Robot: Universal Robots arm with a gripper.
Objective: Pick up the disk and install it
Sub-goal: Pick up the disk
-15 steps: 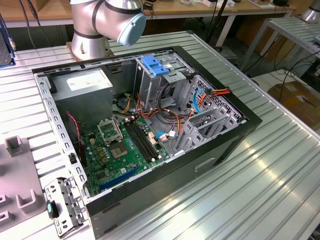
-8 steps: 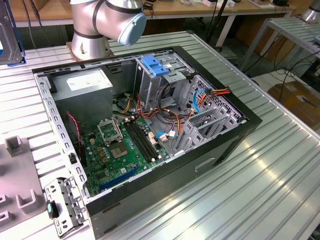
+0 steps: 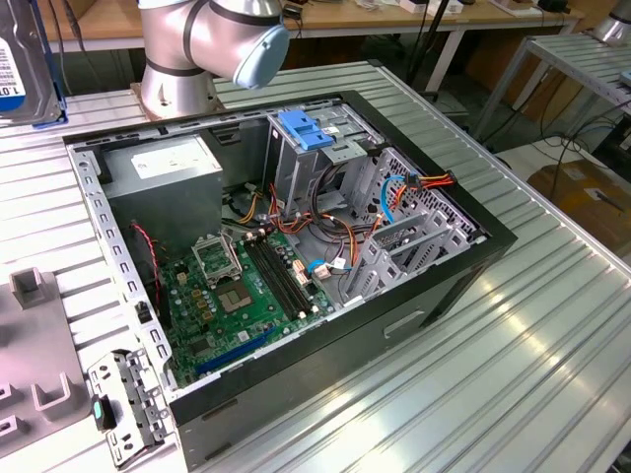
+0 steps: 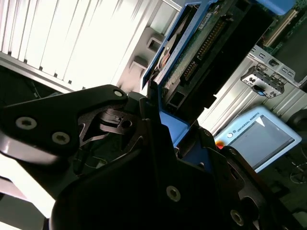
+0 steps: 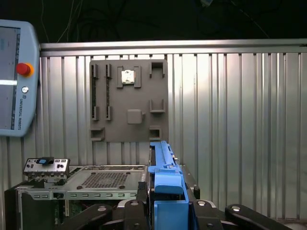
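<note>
Within gripper (image 5: 169,199) grasp: disk (image 5: 161,158) clamped, blue rail protruding.

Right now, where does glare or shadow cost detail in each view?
Exterior view: glare streaks the ribbed table at that view's right; the open case is evenly lit. Second wrist view: the table burns out white beside the disk, while the gripper clamping it sits in deep shadow. First wrist view: even light on the table, darkness beyond it.
</note>
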